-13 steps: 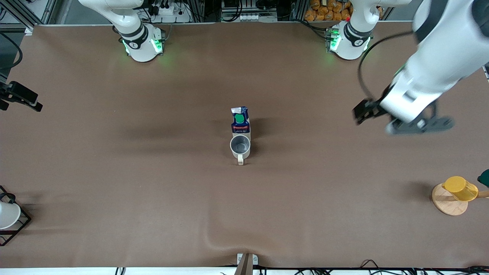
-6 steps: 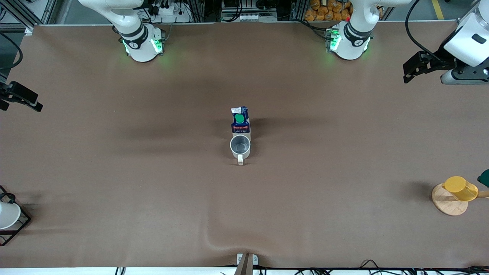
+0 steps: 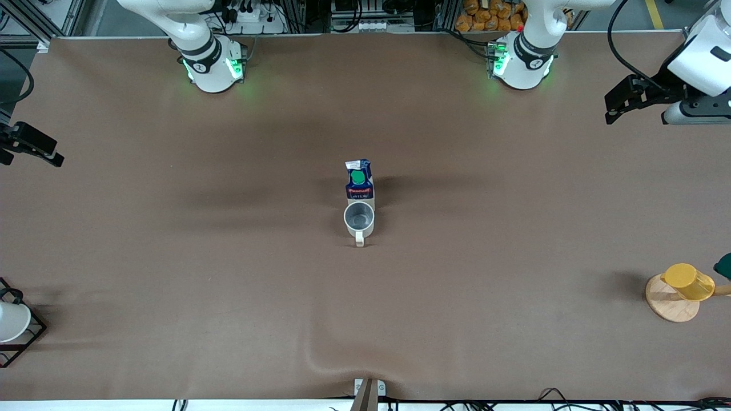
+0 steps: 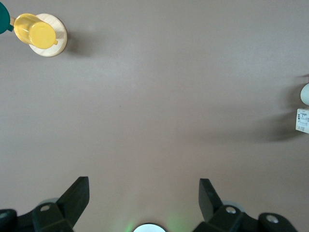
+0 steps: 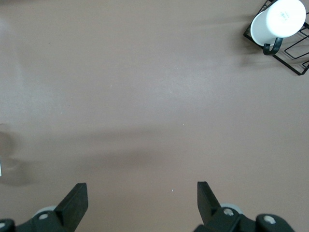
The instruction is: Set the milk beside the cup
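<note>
The milk (image 3: 359,181), a dark-blue carton with a green cap, stands upright at the table's middle. The cup (image 3: 359,220), a light grey mug with its handle toward the front camera, stands right beside the carton, nearer to that camera, and looks to touch it. My left gripper (image 3: 619,105) is up in the air over the left arm's end of the table, open and empty (image 4: 145,193). Its wrist view shows the milk (image 4: 302,121) and the cup (image 4: 305,94) at the picture's edge. My right gripper (image 5: 142,195) is open and empty over bare table; it is at the front view's left edge.
A yellow cup (image 3: 688,281) lies on a wooden disc (image 3: 668,302) at the left arm's end, near the front camera. A white cup (image 5: 280,19) sits in a black wire rack (image 3: 23,337) at the right arm's end. A brown mat (image 3: 228,285) covers the table.
My left arm has swung away from the middle toward its own end of the table and risen; over the last half second it hardly moved. Milk and cup have not moved.
</note>
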Available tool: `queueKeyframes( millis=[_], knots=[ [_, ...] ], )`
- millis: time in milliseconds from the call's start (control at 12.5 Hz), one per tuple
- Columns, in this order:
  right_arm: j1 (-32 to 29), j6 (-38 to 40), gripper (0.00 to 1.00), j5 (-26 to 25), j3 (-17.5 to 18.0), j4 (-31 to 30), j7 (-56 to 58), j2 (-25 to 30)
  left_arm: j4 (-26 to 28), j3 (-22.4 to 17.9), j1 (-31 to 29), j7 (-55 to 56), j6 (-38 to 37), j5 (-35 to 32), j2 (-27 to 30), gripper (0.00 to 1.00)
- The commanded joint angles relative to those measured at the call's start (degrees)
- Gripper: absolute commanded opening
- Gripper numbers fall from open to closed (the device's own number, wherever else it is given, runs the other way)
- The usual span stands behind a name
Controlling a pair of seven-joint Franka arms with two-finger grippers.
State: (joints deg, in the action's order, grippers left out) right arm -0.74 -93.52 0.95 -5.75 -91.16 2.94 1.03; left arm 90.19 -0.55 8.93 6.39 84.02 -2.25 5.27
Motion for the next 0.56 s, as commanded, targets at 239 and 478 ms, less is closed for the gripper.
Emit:
queueKeyframes(
  millis=[239,478],
  knots=[
    [0.1,0.4,1.0,-1.0,0.0,0.0,0.4,0.0,-0.8,0.3,-0.2,-4.6,-0.4,0.1,-0.3,1.0],
    [0.1,0.4,1.0,-1.0,0.0,0.0,0.5,-0.1,-1.0,0.1,-0.4,-5.3,-1.4,0.1,-0.3,1.0]
  ],
)
